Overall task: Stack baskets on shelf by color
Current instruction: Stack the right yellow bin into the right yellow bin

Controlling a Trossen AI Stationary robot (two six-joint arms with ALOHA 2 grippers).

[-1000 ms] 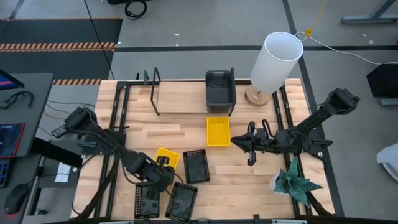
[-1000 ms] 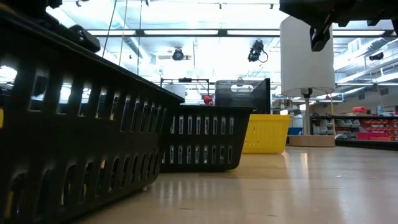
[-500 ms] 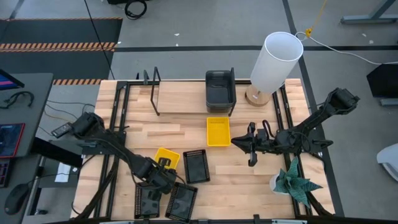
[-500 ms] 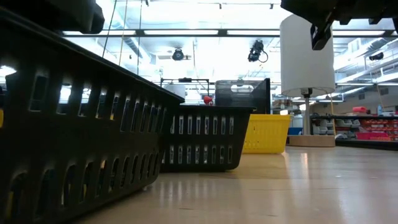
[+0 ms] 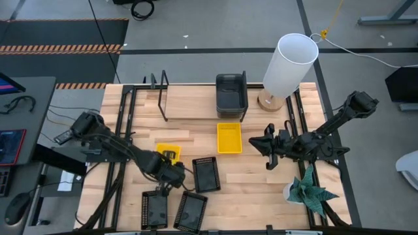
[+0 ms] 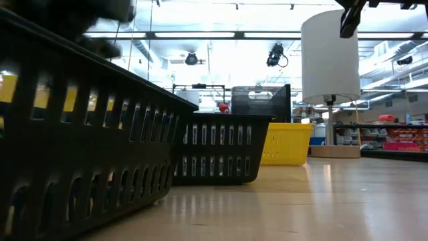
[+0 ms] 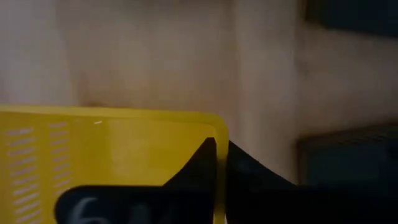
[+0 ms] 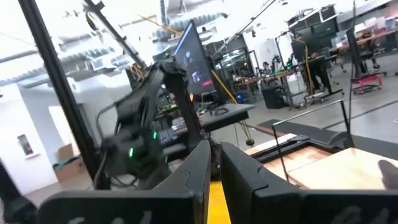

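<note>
From above, a pale wood table holds a low black rod shelf along its far edge, with a stack of dark grey baskets at the shelf's right end, just left of a tall white cylinder. In front of that stack a yellow basket lies on the table. The left gripper is clamped on the rim of a second yellow basket, left of centre. A black perforated basket sits just right of it, and two more black baskets lie side by side at the near edge. The right gripper hovers right of centre with its fingers together, gripping nothing; a small green plant stands nearer the front. At table height, black perforated walls fill the left, a yellow basket shows beyond, and the white cylinder stands at right. The left wrist camera shows dark fingers pinching the yellow rim. The right wrist camera shows its own fingers nearly touching, the left arm far off.
</note>
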